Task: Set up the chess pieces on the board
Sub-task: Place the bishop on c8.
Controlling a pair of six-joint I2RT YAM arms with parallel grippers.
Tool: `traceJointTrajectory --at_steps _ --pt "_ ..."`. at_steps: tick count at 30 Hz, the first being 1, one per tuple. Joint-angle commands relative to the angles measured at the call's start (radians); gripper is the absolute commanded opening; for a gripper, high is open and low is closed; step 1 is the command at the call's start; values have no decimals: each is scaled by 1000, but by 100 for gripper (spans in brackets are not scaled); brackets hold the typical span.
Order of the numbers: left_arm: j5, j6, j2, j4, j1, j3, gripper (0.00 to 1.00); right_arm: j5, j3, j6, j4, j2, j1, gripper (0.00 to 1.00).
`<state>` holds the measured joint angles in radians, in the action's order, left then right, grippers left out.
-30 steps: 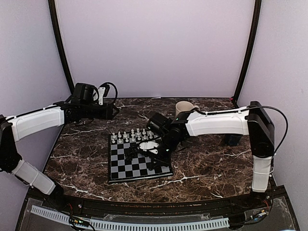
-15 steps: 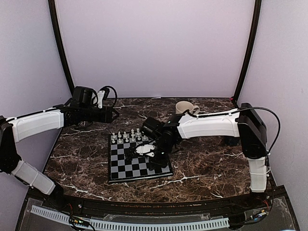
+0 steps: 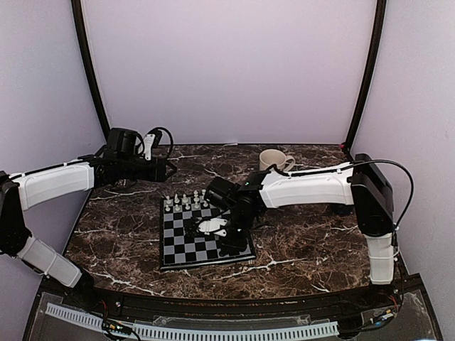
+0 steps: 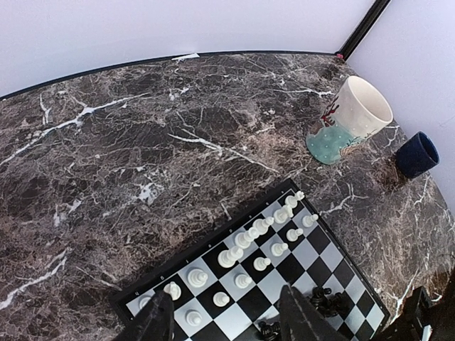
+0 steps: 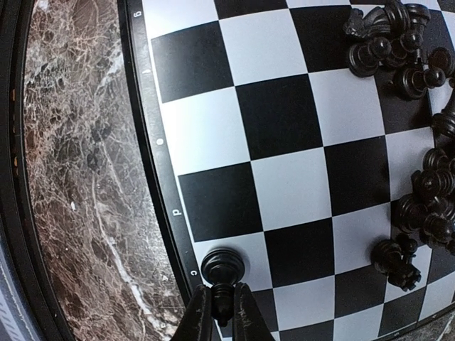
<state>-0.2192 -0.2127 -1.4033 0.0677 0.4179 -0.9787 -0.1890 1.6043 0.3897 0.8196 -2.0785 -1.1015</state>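
**A:** What had just changed on the board (image 3: 186, 249)?

**B:** The right gripper (image 5: 221, 304) had barely moved over it. A second before, it already hung over the near right squares. At this moment it still sat over the right part of the board, in the near half as the top view showed it.

**A:** Carrying anything?

**B:** Yes. Its fingers were clenched on a black piece (image 5: 222, 268), held at a light square right against the lettered border. Whether the base already touched that square could not be told.

**A:** And for the task?

**B:** It looked like a placement in hand, probably the start of black's side. The white pieces (image 4: 245, 238) stood in two rows along the far edge, while the loose black pieces (image 5: 419, 195) lay jumbled mid-board, so most of black was yet to be set.

**A:** The other arm?

**B:** It had barely shifted. The left gripper (image 4: 226, 321) hovered by the board's far-left corner, fingers apart and grasping nothing.
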Motion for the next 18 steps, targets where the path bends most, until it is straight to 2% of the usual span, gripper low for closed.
traceJointTrajectory --at_steps 1,18 --pt "-18 2 41 -26 -6 17 53 9 -10 7 22 -23 -17 11" --pt "-35 3 43 -25 -8 17 53 29 6 -13 11 -32 -19 26"
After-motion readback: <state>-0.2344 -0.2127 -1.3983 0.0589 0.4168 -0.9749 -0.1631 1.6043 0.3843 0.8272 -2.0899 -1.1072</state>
